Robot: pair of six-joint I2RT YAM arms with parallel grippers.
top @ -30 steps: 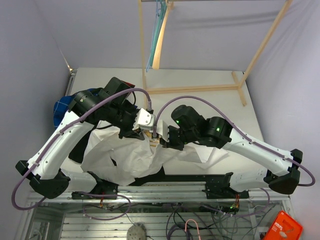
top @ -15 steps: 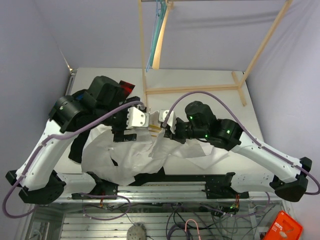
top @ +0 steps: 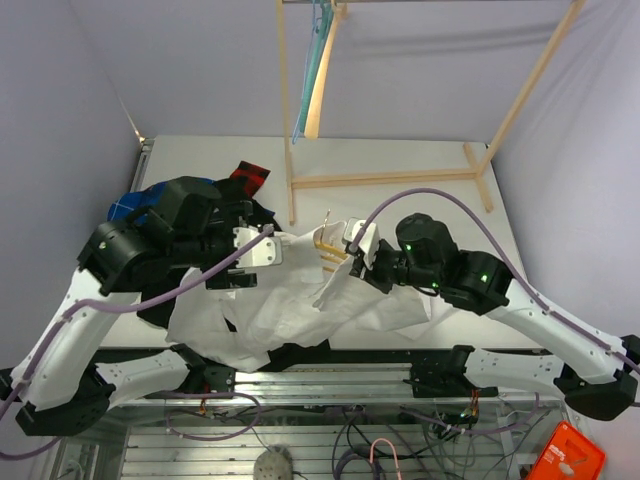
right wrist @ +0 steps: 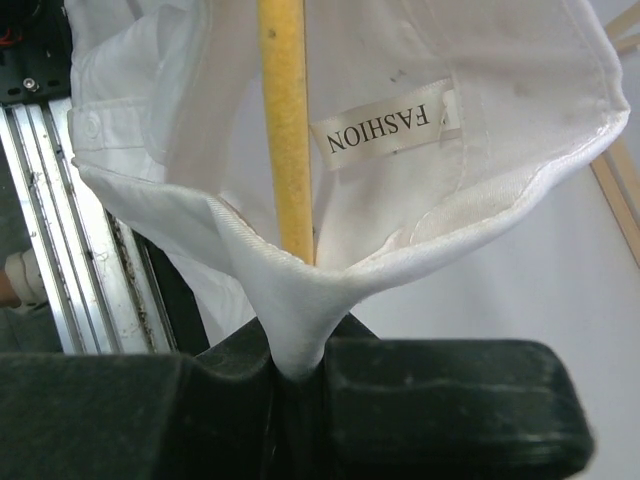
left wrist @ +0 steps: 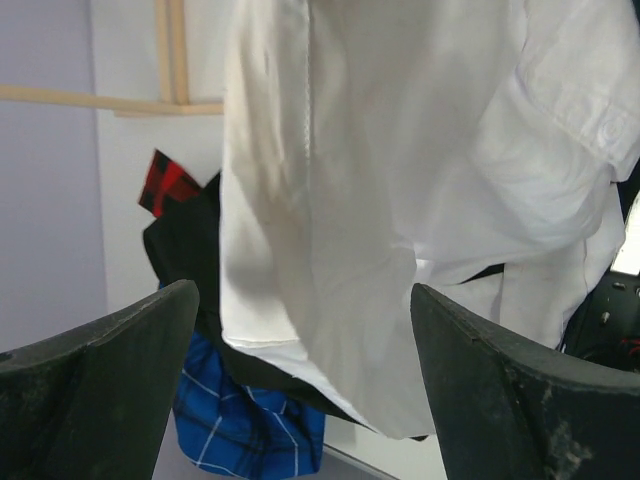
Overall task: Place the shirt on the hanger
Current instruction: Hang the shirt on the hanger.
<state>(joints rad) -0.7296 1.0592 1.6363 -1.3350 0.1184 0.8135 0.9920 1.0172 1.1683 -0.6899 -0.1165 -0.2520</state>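
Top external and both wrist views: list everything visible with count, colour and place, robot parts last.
white long-sleeved button-up shirt: one, white, heaped mid-table, collar lifted
thin yellow triangular hanger: one, yellow, inside the collar
blue plaid garment: one, blue, table's left side
black garment: one, black, under the shirt
red-and-black plaid cloth: one, beside left arm
pale wooden rack: one, table's far side
teal hanger: one, hanging on rack
pale table: one
left gripper: open, facing shirt
right gripper: shut on collar
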